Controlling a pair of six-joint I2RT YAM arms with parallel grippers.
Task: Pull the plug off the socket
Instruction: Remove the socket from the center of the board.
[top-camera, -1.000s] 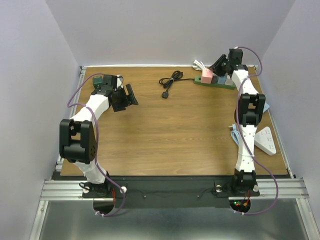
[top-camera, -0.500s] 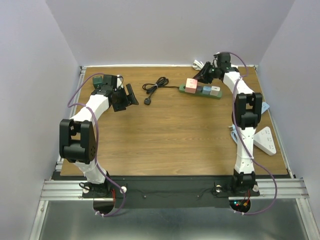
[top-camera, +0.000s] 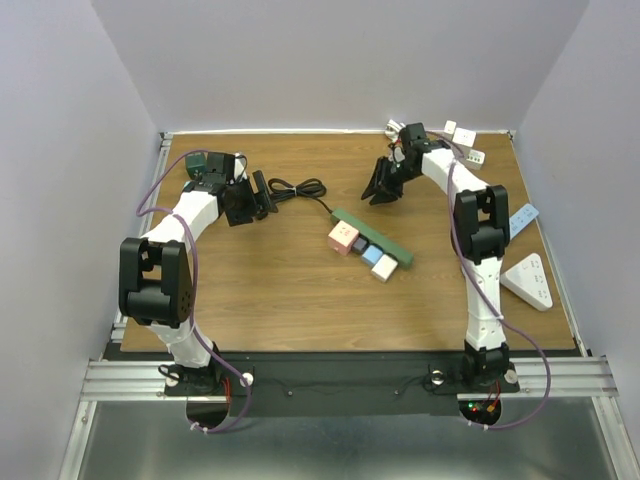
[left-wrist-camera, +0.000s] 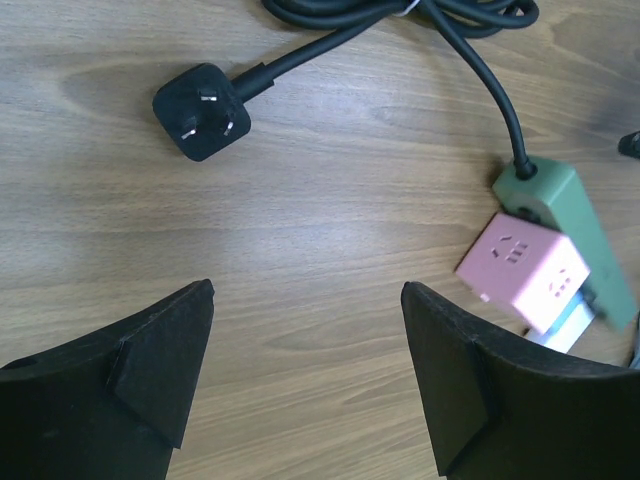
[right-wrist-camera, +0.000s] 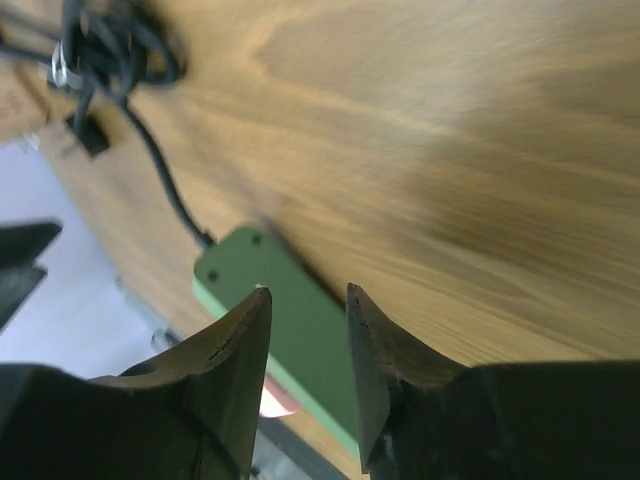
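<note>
The green socket strip (top-camera: 372, 236) lies slanted mid-table on its side. A pink plug cube (top-camera: 343, 239), a blue one (top-camera: 372, 256) and a white one (top-camera: 385, 267) sit in it. Its black cord (top-camera: 300, 187) coils toward my left gripper (top-camera: 258, 194) and ends in a loose black plug (left-wrist-camera: 203, 98). My left gripper (left-wrist-camera: 307, 290) is open over bare wood, with the strip (left-wrist-camera: 560, 210) and the pink cube (left-wrist-camera: 525, 270) at its right. My right gripper (top-camera: 383, 185) hovers behind the strip. In the right wrist view its jaws (right-wrist-camera: 307, 292) stand narrowly open and hold nothing, the strip (right-wrist-camera: 290, 320) beyond them.
A white power strip (top-camera: 530, 280) lies at the right edge of the table, with a pale blue item (top-camera: 522, 215) behind it. Small white adapters (top-camera: 462, 133) and a white cable (top-camera: 395, 128) sit at the back right corner.
The green strip has slid from the back right to mid-table and turned slantwise, its cord dragged left toward my left gripper. My right gripper moved left and let go of it. The left arm barely moved.
</note>
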